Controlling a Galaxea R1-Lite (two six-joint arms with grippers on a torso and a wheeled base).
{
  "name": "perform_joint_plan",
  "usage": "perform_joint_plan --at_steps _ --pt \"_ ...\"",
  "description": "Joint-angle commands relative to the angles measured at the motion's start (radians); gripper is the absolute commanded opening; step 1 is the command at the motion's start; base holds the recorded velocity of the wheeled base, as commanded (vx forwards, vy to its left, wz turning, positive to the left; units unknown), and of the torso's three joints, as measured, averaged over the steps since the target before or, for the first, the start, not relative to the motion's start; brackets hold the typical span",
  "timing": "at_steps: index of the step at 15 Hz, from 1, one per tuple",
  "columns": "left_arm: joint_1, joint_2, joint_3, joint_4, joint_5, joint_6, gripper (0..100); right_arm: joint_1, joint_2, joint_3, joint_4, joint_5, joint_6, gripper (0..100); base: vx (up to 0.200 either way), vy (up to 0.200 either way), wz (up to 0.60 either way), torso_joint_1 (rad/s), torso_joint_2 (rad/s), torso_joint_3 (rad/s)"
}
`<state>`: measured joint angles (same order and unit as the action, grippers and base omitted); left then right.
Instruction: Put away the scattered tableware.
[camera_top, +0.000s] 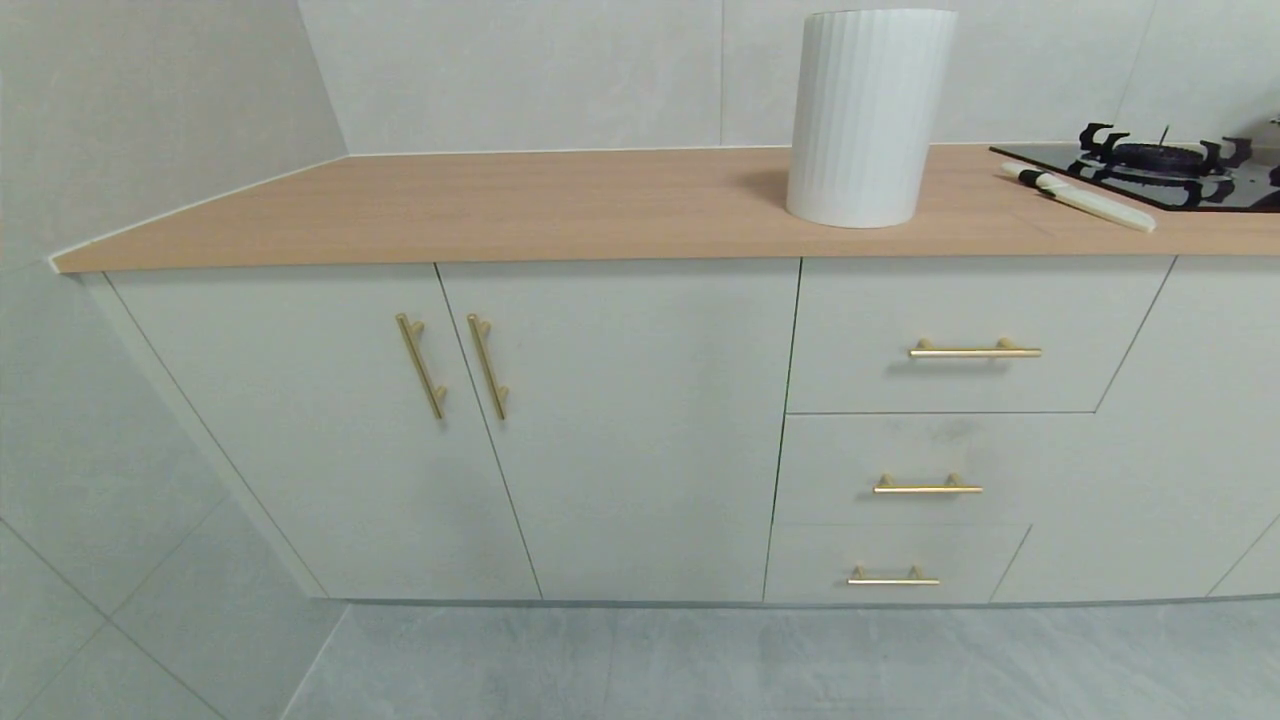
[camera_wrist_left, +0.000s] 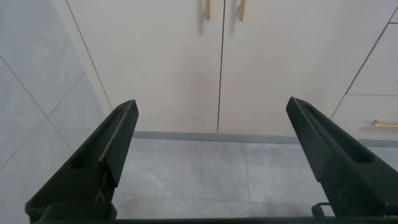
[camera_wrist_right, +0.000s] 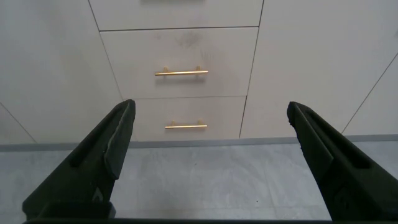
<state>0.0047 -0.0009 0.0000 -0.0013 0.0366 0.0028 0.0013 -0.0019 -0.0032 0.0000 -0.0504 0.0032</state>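
Currently the left gripper (camera_wrist_left: 211, 104) is released: its fingers (camera_wrist_left: 106, 155) are spread wide and hold nothing. Between them, farther off, is the seam of the two cabinet doors (camera_wrist_left: 219, 68), with the gold door handles (camera_wrist_left: 207, 9) on either side of that seam. Grey floor tile (camera_wrist_left: 205, 168) lies under the gap.

The right gripper (camera_wrist_right: 210, 106) is also released, spread and empty. Framed between its fingers are two drawer fronts, each with a gold bar handle, the middle drawer handle (camera_wrist_right: 181, 73) and the bottom drawer handle (camera_wrist_right: 185, 126).

Task item: a cream-white utensil (camera_top: 1085, 198) with a black band lies flat on the wood counter (camera_top: 500, 205). One end sits at the gas stove (camera_top: 1160, 165) edge. It is well apart from both pairs of fingers.

A white ribbed holder (camera_top: 865, 115) stands upright on the counter near the utensil, not touching it, and is likewise away from the fingers.
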Motion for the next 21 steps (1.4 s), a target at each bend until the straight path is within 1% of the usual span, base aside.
perform_joint_plan --at_steps 1,5,8,11,21 --pt "0.001 0.001 0.0 0.0 0.0 0.0 100 0.0 0.002 0.0 0.0 0.0 0.0 100 0.2 0.0 0.0 0.002 -0.01 0.002" --pt "0.001 0.001 0.0 -0.002 0.0 -0.001 100 0.0 0.002 0.0 0.0 0.0 0.0 100 0.2 0.0 0.0 0.005 0.0 0.001" --pt "0.0 0.001 0.0 0.0 0.0 -0.003 100 0.0 0.002 0.0 0.0 0.0 0.0 100 0.0 0.0 0.0 0.0 0.0 0.0" --pt "0.0 0.001 0.0 -0.002 0.0 -0.004 100 0.0 0.002 0.0 0.0 0.0 0.0 100 0.0 0.0 -0.6 0.009 0.0 0.004" --pt "0.001 0.001 0.0 0.0 0.0 -0.006 100 0.0 0.002 0.0 0.0 0.001 0.0 100 0.0 0.0 0.0 0.0 0.0 0.0"
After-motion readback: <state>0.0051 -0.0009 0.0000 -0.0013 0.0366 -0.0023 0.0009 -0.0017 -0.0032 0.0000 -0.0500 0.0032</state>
